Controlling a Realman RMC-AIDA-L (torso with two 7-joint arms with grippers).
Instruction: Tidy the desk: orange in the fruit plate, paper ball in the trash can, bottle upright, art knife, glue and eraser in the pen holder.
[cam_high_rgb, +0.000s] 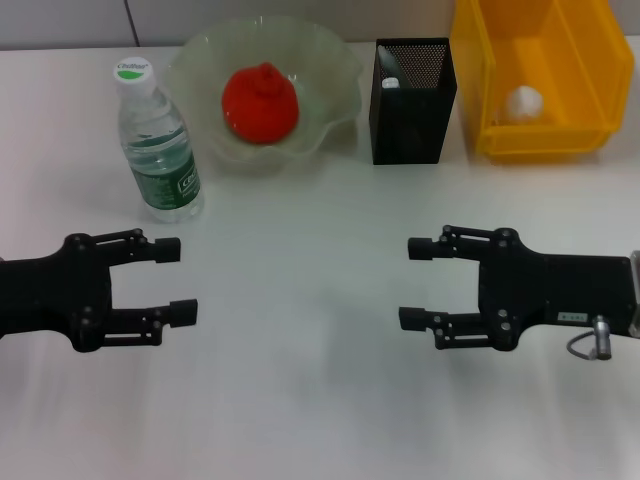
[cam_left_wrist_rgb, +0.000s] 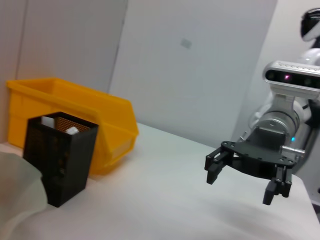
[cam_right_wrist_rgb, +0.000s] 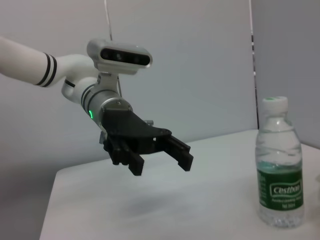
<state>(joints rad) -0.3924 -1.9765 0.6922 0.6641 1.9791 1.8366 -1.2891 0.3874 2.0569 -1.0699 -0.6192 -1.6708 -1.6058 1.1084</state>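
Note:
The orange (cam_high_rgb: 260, 102) lies in the pale green fruit plate (cam_high_rgb: 335, 62) at the back. The bottle (cam_high_rgb: 158, 145) stands upright to the left of the plate; it also shows in the right wrist view (cam_right_wrist_rgb: 280, 182). The black mesh pen holder (cam_high_rgb: 412, 98) stands right of the plate with white items poking out of it (cam_left_wrist_rgb: 60, 155). The paper ball (cam_high_rgb: 524, 102) lies in the yellow trash can (cam_high_rgb: 480, 90) at the back right. My left gripper (cam_high_rgb: 175, 281) is open and empty at the front left. My right gripper (cam_high_rgb: 412, 283) is open and empty at the front right. No art knife, glue or eraser shows on the table.
The white table runs to a grey wall at the back. The yellow trash can (cam_left_wrist_rgb: 115, 125) stands right behind the pen holder in the left wrist view. Both arms hover low over the table's front half, fingers pointing at each other.

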